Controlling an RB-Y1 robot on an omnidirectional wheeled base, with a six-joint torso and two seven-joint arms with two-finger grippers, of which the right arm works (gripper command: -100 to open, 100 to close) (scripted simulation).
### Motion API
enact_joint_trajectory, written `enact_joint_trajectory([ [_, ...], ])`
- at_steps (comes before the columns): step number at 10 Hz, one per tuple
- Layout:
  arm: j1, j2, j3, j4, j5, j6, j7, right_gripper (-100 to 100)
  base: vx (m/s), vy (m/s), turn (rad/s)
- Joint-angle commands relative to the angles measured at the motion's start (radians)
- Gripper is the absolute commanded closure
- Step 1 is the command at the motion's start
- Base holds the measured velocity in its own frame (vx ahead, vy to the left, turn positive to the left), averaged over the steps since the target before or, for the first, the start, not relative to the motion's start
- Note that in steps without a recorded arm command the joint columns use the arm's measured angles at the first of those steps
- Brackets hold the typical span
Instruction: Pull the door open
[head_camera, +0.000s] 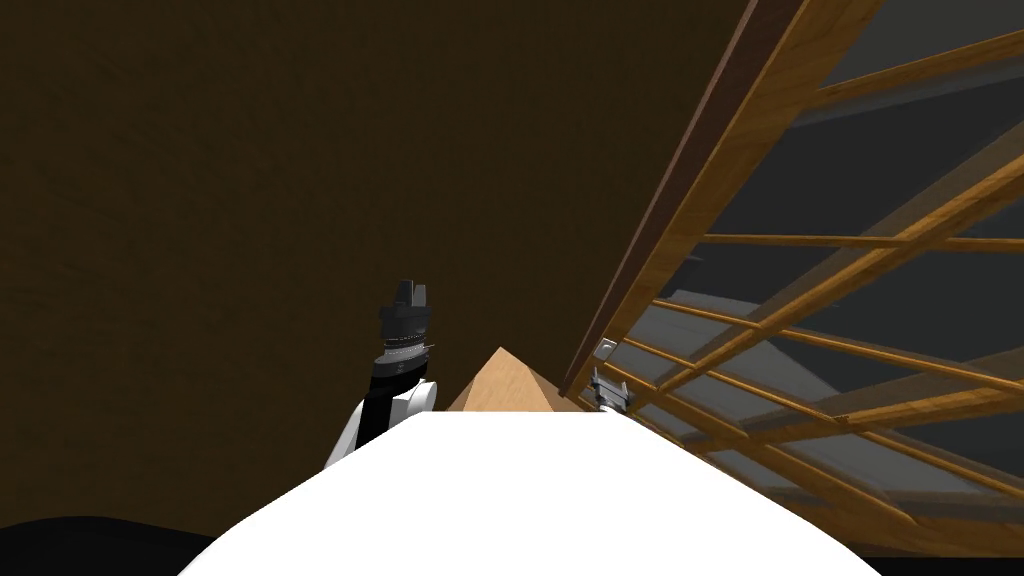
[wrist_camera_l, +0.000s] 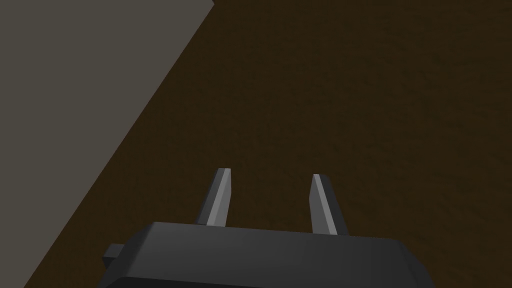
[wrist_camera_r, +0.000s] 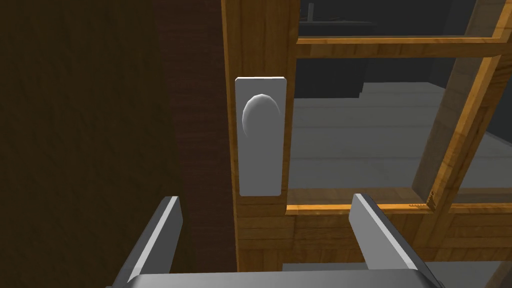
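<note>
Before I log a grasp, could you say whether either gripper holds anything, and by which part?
Nothing is held: left gripper and right gripper are open, knob untouched.

Room's pretty dim overall. A big dark brown wall (head_camera: 250, 200) takes up the whole left and middle, flat with a faint mottled texture. Near its base there's a small wedge of light wood floor (head_camera: 505, 385). In the near left corner is a black area (head_camera: 70, 545). From the left wrist view the same brown wall meets a plain grey surface (wrist_camera_l: 75, 90) along a straight edge. Off to the right, a pale grey floor (wrist_camera_r: 360, 145) runs far back into shadowy dark grey.
</note>
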Motion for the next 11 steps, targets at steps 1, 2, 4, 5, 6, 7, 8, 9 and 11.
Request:
enact_joint_trajectory([
  [1,0.005,-0.015,0.001,0.012,0.002,-0.003,-0.03,-100,0.163,0.013,-0.004],
  [2,0.008,-0.033,0.002,0.029,0.003,-0.006,-0.061,-100,0.193,0.025,-0.003],
  [4,0.011,-0.053,0.003,0.049,0.005,-0.01,-0.096,-100,0.158,0.002,-0.004],
  [5,0.013,-0.064,0.004,0.059,0.006,-0.012,-0.114,-100,0.092,-0.015,-0.002],
  [6,0.015,-0.074,0.005,0.069,0.007,-0.014,-0.133,-100,0.098,-0.004,-0.002],
  [7,0.016,-0.085,0.005,0.08,0.008,-0.016,-0.151,-100,0.092,-0.005,-0.005],
  [8,0.018,-0.096,0.006,0.09,0.009,-0.018,-0.17,-100,0.096,-0.011,-0.005],
  [9,0.02,-0.106,0.006,0.1,0.01,-0.019,-0.188,-100,0.097,0.0,0.0],
  [11,0.023,-0.126,0.008,0.119,0.012,-0.023,-0.222,-100,0.108,-0.007,-0.003],
])
